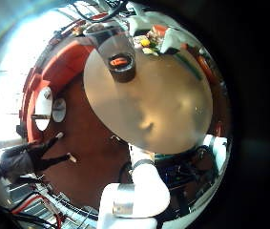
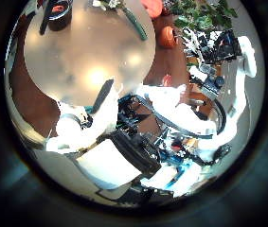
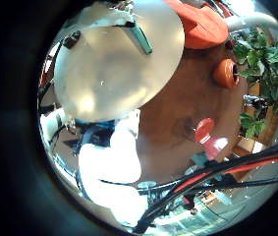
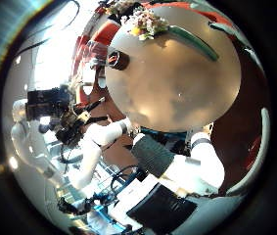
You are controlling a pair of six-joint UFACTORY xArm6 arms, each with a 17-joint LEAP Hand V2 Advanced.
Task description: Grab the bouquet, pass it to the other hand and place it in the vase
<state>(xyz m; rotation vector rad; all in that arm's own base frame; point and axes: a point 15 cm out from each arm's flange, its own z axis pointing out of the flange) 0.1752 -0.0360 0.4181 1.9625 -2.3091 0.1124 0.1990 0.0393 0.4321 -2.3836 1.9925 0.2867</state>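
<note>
Plainly the bouquet (image 4: 167, 29) lies flat near the edge of the round desk (image 4: 177, 98), with the vase (image 4: 116, 59) just beside it. The left hand (image 2: 96, 123) and right hand (image 4: 167, 162) are well apart from it, and I cannot tell how their fingers are set. A careless reach could topple the vase or sweep the stems off the edge.

Surface finishes on and around the round table (image 4: 177, 93).
Tabletop: smooth, pale, faintly glossy with soft glare. Vase (image 1: 121, 65) on it: dark, smooth, glossy. Bouquet (image 4: 162, 24) at its edge: matt petals, green stem wrap. Floor (image 3: 178, 108) beneath: reddish, matt.
</note>
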